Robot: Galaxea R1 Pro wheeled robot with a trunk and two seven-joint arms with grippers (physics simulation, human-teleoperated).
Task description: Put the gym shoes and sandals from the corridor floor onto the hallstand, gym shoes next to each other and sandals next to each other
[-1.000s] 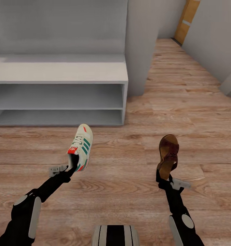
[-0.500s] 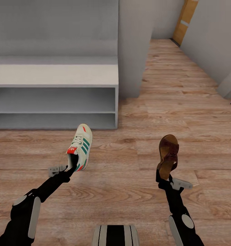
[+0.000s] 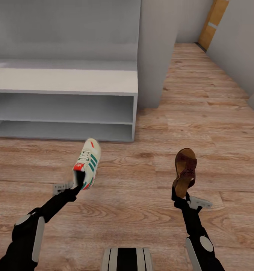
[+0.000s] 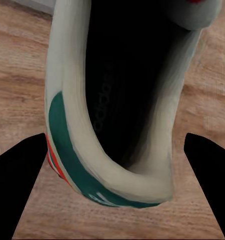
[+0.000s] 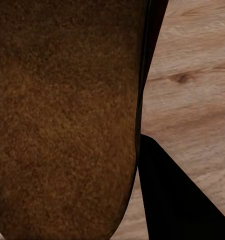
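My left gripper (image 3: 77, 185) is shut on the heel of a cream-white gym shoe (image 3: 87, 162) with green stripes, held above the corridor floor (image 3: 142, 210) with its toe toward the hallstand (image 3: 67, 81). In the left wrist view the gym shoe (image 4: 112, 115) shows its dark opening between the black fingers (image 4: 17, 175). My right gripper (image 3: 178, 195) is shut on the heel of a brown sandal (image 3: 185, 171), also lifted off the floor. The right wrist view looks onto the sandal's tan footbed (image 5: 62, 115) beside one black finger (image 5: 177, 195). The hallstand's top and two shelf slots are bare.
A grey wall pillar (image 3: 157, 52) stands right of the hallstand. The corridor runs back on the right to an orange door (image 3: 213, 22). A grey wall (image 3: 239, 41) lines the right side. My base (image 3: 127, 259) shows at the lower edge.
The whole view has shifted: the hallstand and pillar moved left, then back right and slightly closer. Both arms keep the same pose, each still holding its shoe.
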